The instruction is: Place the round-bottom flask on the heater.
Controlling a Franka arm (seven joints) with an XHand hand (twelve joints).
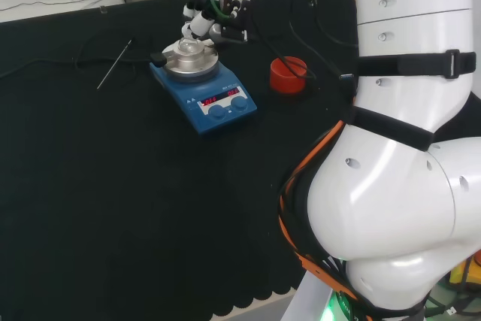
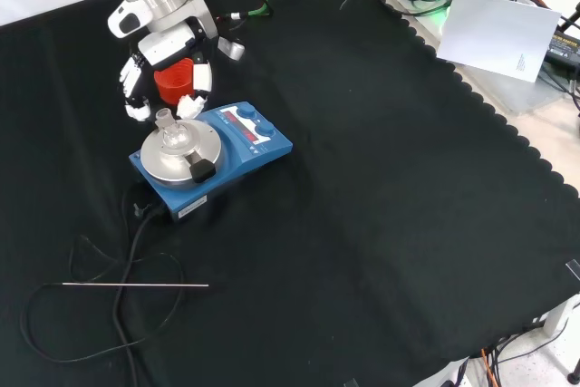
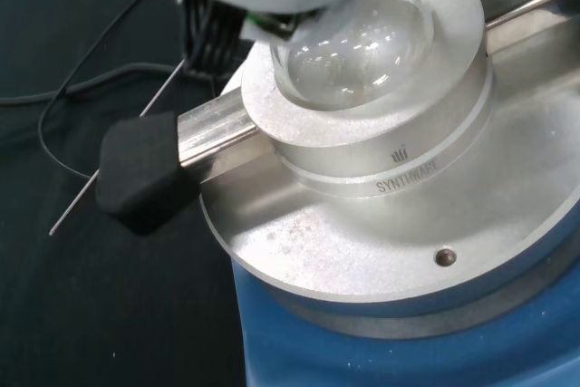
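The hand (image 2: 168, 65) hangs just above and behind the heater (image 2: 210, 156) in the front view, fingers (image 2: 138, 108) loosely spread and pointing down, gripping nothing; the round-bottom flask (image 2: 171, 136) sits upright in the heater's metal block, neck between the fingertips.

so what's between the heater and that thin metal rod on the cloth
In the front view, a black cable runs from the heater across the cloth toward the thin metal rod; otherwise that stretch is bare black cloth.
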